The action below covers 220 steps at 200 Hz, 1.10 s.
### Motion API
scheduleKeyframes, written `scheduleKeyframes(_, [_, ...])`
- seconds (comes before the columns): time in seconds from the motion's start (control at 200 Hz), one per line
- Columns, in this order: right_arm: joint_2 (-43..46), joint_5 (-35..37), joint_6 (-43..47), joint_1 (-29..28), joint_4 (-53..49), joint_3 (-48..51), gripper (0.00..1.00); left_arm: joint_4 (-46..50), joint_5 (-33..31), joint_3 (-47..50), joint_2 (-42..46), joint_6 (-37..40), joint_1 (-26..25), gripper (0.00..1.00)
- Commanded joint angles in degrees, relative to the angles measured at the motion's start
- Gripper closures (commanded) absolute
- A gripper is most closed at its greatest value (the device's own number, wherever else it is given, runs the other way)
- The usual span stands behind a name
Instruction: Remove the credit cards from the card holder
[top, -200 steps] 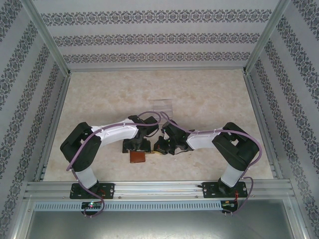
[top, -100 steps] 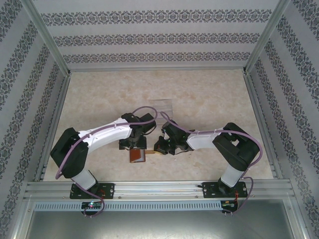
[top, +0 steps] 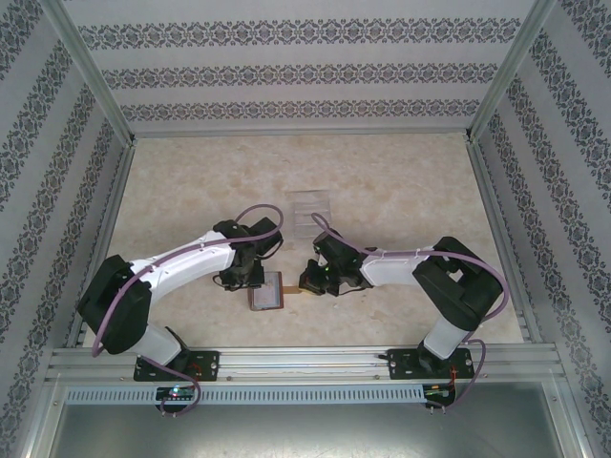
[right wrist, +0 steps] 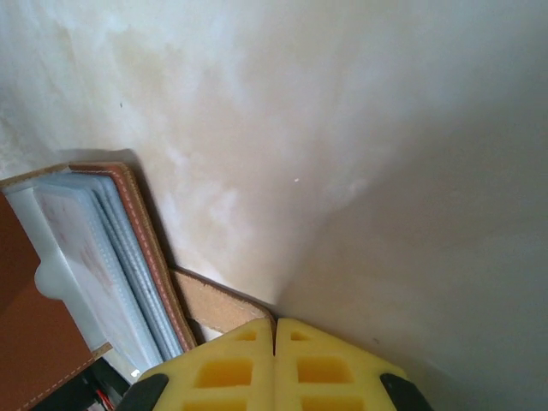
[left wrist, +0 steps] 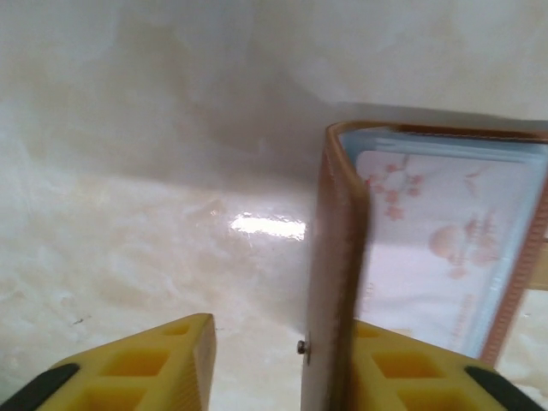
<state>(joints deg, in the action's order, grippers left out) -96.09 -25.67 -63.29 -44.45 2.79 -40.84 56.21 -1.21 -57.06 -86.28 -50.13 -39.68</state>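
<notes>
Left gripper (left wrist: 282,342): held apart around the raised cover of the card holder (left wrist: 336,257)
Right gripper (right wrist: 274,330): clamped on its strap tab (right wrist: 214,300)
Credit card (left wrist: 437,248): pale, kept inside card holder

The far half of the tabletop (top: 382,176) is lying open, with only the clear rack (top: 310,208) sitting just beyond the arms. Nearer the front, the left gripper (top: 252,282) and right gripper (top: 307,284) are crowding the card holder (top: 269,294) from both sides, leaving no passage between them. The holder's raised brown cover is standing between the spread left fingers (left wrist: 128,377), with bare tabletop showing to its left. The right fingers (right wrist: 231,372) are pressing together at the strap tab (right wrist: 214,301), with open tabletop stretching beyond. Patterned walls (top: 57,143) are closing in the sides and back.
</notes>
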Motion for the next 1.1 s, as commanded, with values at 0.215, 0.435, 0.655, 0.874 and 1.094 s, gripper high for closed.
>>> scheduleKeyframes(0.215, [2.9,2.9,2.0,3.2,-7.3,-0.7,0.95,-12.2,7.5,4.6,3.2,3.7,3.9,0.82])
scheduleKeyframes(0.435, [4.9,5.0,7.4,6.3,-15.4,-2.9,0.95,-23.1,13.8,5.9,2.1,4.8,5.9,0.87])
scheduleKeyframes(0.655, [7.0,7.1,13.0,11.2,-23.2,-4.2,0.95,-29.8,19.5,4.5,-3.7,5.7,7.0,0.9])
scheduleKeyframes(0.874, [6.9,10.0,17.8,13.9,-28.7,-6.3,0.94,-32.7,22.0,4.9,-5.7,6.8,7.2,0.86])
scheduleKeyframes(1.094, [7.4,11.2,19.2,13.6,-32.2,-7.8,0.87,-31.0,20.3,6.4,-3.3,7.6,7.4,0.7])
